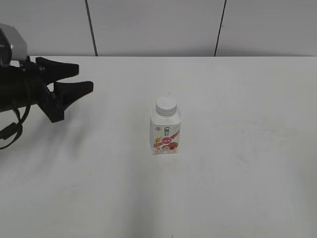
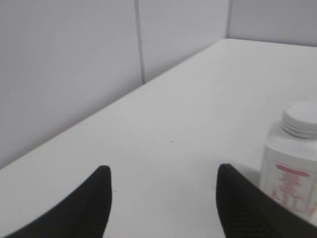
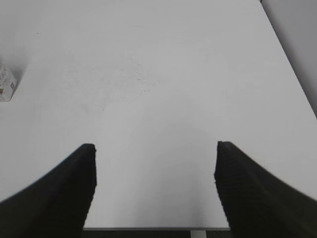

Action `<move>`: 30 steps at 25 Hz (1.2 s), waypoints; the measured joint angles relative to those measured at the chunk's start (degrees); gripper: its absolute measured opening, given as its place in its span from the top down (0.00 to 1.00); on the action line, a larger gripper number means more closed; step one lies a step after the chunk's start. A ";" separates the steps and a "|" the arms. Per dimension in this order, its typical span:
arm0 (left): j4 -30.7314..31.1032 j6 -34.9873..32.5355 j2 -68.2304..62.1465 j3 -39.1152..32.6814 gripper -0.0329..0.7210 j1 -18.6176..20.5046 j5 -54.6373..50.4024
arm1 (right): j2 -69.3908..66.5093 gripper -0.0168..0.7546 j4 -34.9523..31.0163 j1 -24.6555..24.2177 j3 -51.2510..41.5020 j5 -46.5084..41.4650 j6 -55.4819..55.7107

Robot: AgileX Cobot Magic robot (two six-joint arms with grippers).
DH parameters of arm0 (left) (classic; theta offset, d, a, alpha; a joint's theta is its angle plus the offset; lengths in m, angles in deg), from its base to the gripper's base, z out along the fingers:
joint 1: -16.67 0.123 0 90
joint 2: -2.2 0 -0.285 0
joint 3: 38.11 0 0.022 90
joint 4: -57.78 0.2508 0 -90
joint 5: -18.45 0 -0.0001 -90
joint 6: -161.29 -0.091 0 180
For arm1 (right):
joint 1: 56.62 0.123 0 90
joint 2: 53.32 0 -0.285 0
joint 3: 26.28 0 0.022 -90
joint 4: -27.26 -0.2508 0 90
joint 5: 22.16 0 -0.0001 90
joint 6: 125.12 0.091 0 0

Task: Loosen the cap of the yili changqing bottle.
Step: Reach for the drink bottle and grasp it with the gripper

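At mid-table (image 1: 237, 188), the yili changqing bottle (image 1: 165, 133) stands upright, its cap (image 1: 166, 105) screwed on. The left end effector (image 1: 78, 79) hovers well to its left, partly open and empty; the right end effector (image 3: 154, 163), agape, holds nothing.

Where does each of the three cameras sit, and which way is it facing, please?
Exterior: raised in front, slanting down over the table toward the wall; left gripper shows.
Left wrist: behind its open fingers, facing the wall; bottle at right.
Right wrist: above its open fingers, looking down at the table.
All three show the bottle.
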 joint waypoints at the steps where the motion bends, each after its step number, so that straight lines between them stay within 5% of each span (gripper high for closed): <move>1: 4.00 1.05 -0.85 1.22 0.40 0.00 0.17 | 0.00 0.22 0.00 0.00 0.00 0.00 0.00; 4: 13.58 2.33 -3.14 4.42 0.38 0.00 2.13 | 0.00 0.22 0.00 0.00 0.00 0.00 0.00; 7: 16.75 4.26 -5.45 6.15 0.31 -0.17 4.97 | 0.00 0.22 0.00 0.00 0.00 0.00 0.00; 12: 17.18 6.71 -8.50 6.68 0.20 -2.56 6.06 | 0.00 0.22 0.00 0.00 0.00 0.00 0.00; 30: 15.08 8.65 -15.49 15.12 0.18 -13.37 5.55 | 0.00 0.22 0.00 0.00 0.00 0.00 0.00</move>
